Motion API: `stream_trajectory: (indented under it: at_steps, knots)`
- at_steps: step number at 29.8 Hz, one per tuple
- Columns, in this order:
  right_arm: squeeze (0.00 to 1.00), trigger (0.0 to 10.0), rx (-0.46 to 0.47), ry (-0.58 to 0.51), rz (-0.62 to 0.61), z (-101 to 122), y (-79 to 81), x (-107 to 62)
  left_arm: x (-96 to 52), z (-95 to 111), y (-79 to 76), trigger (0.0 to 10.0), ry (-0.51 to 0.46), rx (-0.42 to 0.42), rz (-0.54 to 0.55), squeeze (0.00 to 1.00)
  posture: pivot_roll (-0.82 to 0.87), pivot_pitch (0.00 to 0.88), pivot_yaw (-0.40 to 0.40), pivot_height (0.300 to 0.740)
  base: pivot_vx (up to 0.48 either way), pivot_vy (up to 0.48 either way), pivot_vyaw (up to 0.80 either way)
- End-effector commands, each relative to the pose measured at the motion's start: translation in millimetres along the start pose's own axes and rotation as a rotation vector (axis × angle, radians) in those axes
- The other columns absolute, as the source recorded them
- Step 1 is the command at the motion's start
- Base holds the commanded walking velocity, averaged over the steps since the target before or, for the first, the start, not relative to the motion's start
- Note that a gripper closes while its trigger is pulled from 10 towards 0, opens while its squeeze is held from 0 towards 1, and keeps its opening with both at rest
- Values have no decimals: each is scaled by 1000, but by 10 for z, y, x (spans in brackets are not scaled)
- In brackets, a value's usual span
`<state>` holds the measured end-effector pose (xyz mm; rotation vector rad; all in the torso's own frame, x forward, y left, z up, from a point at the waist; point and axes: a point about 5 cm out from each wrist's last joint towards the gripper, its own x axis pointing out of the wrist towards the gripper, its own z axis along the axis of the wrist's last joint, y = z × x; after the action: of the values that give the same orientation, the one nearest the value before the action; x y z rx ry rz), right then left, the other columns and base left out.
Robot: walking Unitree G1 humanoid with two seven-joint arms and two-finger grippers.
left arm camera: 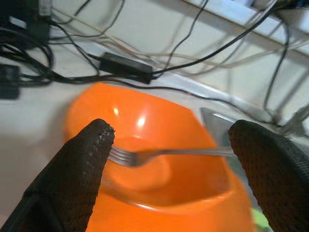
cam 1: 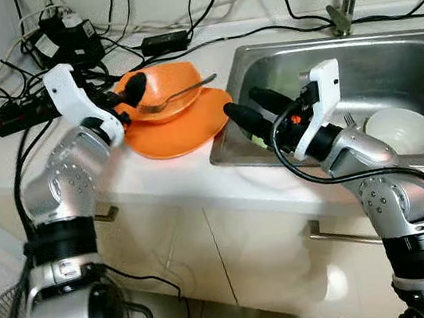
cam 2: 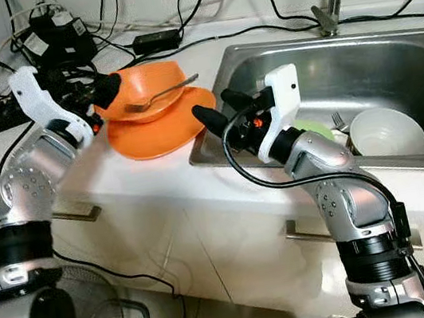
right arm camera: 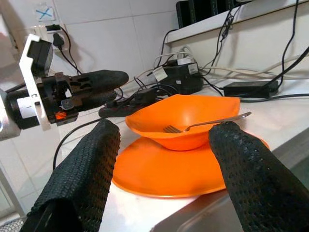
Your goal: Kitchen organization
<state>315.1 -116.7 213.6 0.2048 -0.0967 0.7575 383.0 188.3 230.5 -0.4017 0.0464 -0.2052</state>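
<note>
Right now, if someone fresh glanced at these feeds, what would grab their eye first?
The orange bowl, with a fork lying in it, stacked on an orange plate on the counter just left of the steel sink. The left gripper is open at the bowl's rim, and the right gripper is open over the sink's near left corner, pointing at the bowl. A white bowl sits in the sink.
</note>
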Motion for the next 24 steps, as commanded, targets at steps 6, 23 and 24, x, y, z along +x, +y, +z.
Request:
stream_trajectory:
  at_steps: [6,23,24]
  knots:
    - [0,10000,-13,-12,25,24,60,53,120,-69,77,10000,88,80,20,0,-108,0,144,740,0,0,0]
    - [0,10000,-1,-20,11,-4,97,34,316,-190,-60,10000,181,49,-54,0,-113,0,162,740,0,0,0]
    - [0,10000,-1,-20,11,-6,97,34,320,-200,-71,10000,182,48,-60,0,-111,0,160,740,0,0,0]
